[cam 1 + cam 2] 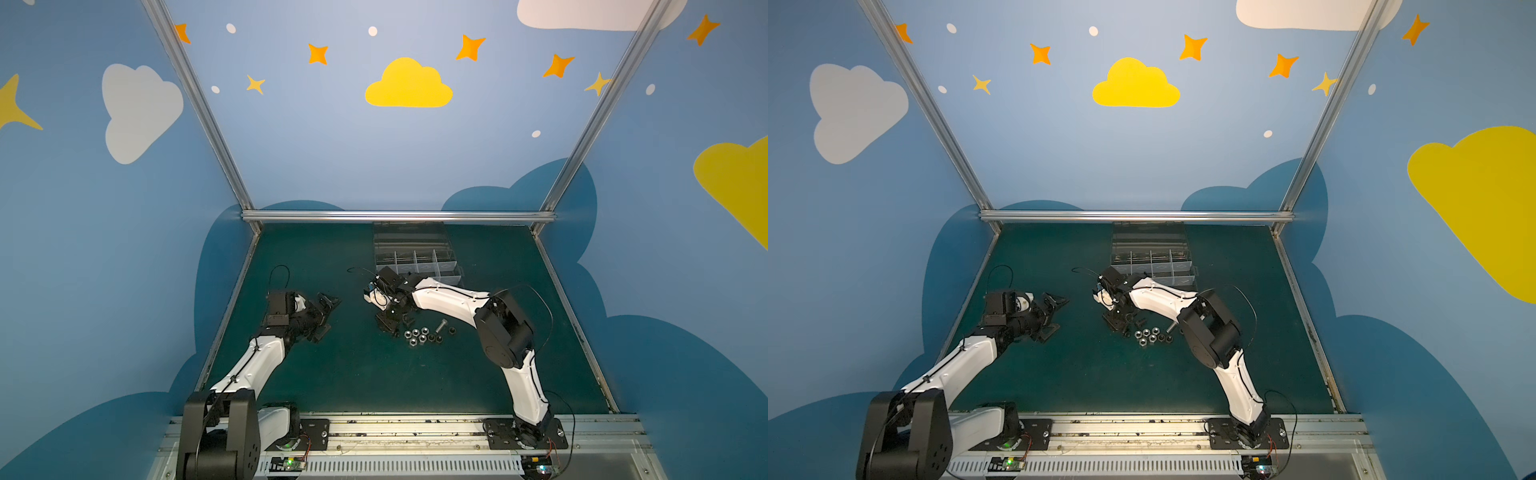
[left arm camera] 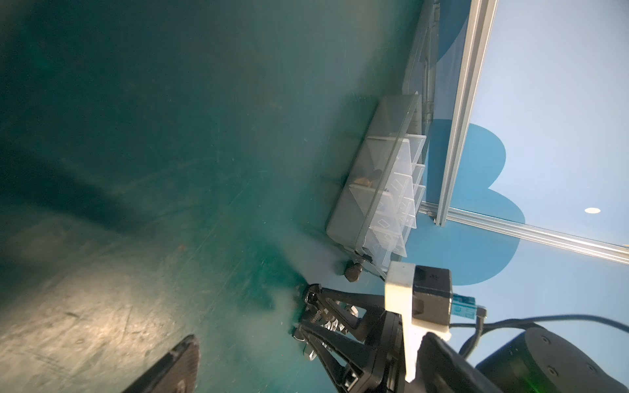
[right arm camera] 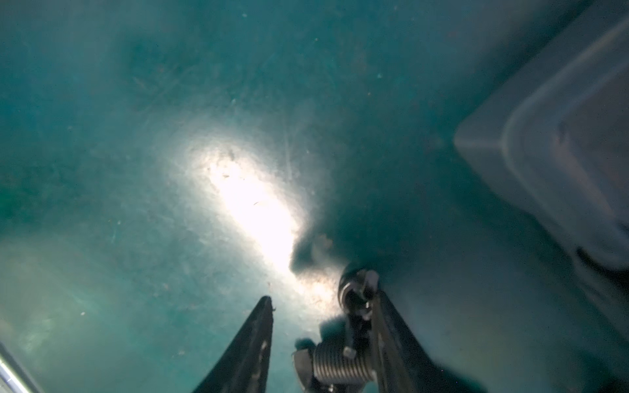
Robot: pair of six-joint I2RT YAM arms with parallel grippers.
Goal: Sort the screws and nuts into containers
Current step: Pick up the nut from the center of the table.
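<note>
In both top views I see the left jaws wide apart and empty. The right jaws point down at the bench, with the nuts just beside them. In the left wrist view, the containers stand beyond the right jaws. In the right wrist view, these jaws are apart and a silver screw lies loose between them.

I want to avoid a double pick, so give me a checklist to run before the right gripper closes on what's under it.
1. Right gripper jaws apart: ok.
2. Silver screw between the fingers: ok, near one finger, not clamped.
3. Only one piece in the gap: not ok, a second metal piece sits at a fingertip.
4. Organiser box lid open: ok.
5. Left gripper out of the way: ok, open, empty, away from the pile.
6. Fingertips touching the table: cannot tell.
</note>
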